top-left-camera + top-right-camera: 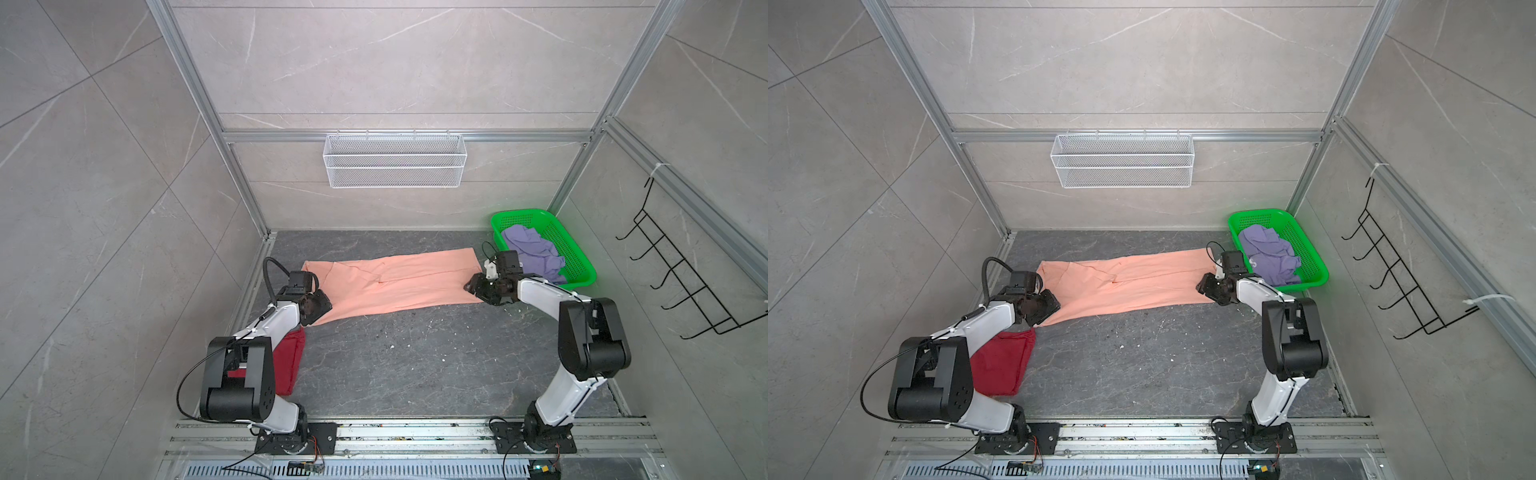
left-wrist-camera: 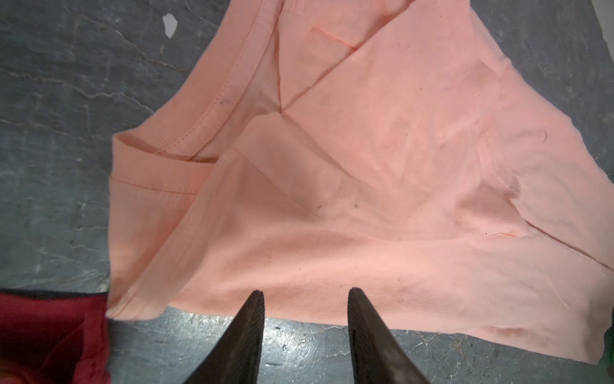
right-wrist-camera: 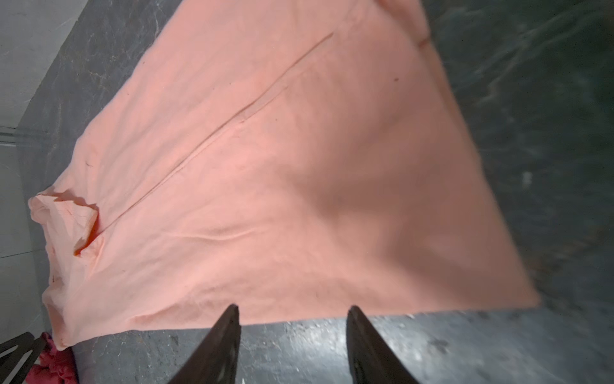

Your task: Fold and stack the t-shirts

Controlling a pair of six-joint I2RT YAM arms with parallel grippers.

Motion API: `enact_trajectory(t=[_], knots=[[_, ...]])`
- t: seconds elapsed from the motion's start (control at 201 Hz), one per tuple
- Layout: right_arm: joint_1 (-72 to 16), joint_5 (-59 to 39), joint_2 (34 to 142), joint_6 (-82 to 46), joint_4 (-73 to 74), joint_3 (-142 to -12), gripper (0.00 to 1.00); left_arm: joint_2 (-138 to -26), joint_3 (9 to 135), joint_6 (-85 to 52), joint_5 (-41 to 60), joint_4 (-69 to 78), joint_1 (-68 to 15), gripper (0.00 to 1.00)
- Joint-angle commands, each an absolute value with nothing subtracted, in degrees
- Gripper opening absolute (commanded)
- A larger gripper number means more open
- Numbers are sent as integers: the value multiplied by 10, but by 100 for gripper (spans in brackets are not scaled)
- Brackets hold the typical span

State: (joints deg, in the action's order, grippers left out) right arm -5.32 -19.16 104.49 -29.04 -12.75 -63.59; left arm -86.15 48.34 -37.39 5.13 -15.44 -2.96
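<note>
While both pairs of jaws stand apart and empty, nothing is gripped: left jaws sit at the near edge of the peach-orange t-shirt [image 2: 365, 173] by its collar [image 2: 186, 133], right jaws at its hem end [image 3: 265, 173].

Risks, as judged:
- Cloth lies in several layers. A shallow pinch may take the top layer only, and the fold would open on lifting.
- Uneven lift between the arms would skew the band or drag it along the table [image 1: 415, 365].
- Collar-end corner lies just beside the dark red t-shirt [image 1: 1003, 365]; a sweep there could snag and disturb it.
- Hem end is near the green basket [image 1: 582, 257]; the right arm has little room.

Look of the shirt: a long narrow band across the far middle of the table, between the arms, sides turned in, one lengthwise crease, small wrinkles, print not showing. Red one is folded at the near left. Lavender t-shirt [image 1: 532, 249] is crumpled in the basket.
</note>
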Motion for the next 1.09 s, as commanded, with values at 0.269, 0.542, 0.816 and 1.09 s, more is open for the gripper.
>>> enact_trajectory(t=[0.269,0.542,0.816,1.09], knots=[[-21,-113,1086,-302,-197,-625,53,-923,449,-423,-5,-150,-23,45],[7,-100,1063,-321,-194,-570,53,-950,462,-400,-11,-158,1,45],[8,-52,981,-332,-219,-489,54,-1042,566,-364,31,-183,7,45],[8,-76,922,-333,-219,-471,54,-1006,553,-357,-7,-217,7,45]])
